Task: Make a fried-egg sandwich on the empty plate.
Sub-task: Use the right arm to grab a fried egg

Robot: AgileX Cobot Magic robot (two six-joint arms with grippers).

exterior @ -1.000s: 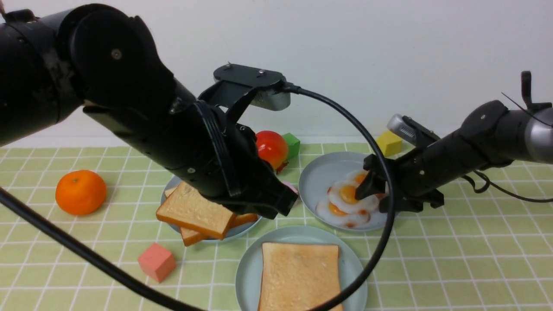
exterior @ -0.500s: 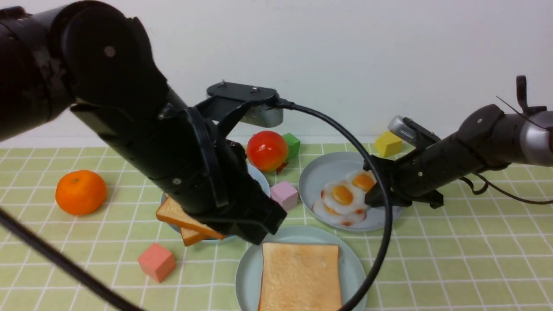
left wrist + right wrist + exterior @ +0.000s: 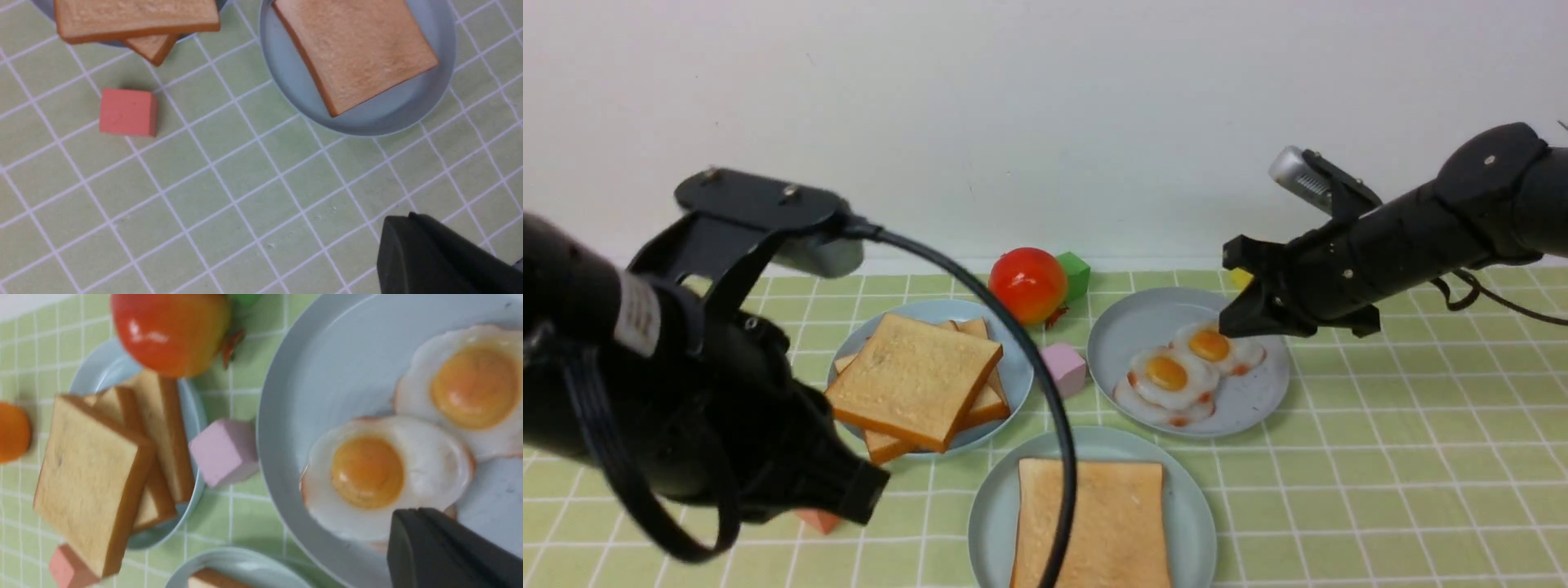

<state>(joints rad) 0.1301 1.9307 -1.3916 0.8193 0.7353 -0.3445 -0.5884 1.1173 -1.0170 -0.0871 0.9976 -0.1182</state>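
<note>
Just below the right end effector, which is pinched fully shut and holds nothing, three fried eggs overlap on a grey-blue plate. Nearer the robot than it, the mint plate carries one toast slice. The left end effector, also shut and empty, hangs over the desk with that plate to its right.

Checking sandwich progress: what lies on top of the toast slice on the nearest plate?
Nothing: the toast slice lies bare on the mint-green plate, with no egg on it yet. In the front view the left arm's cable hides a strip of it.
</note>
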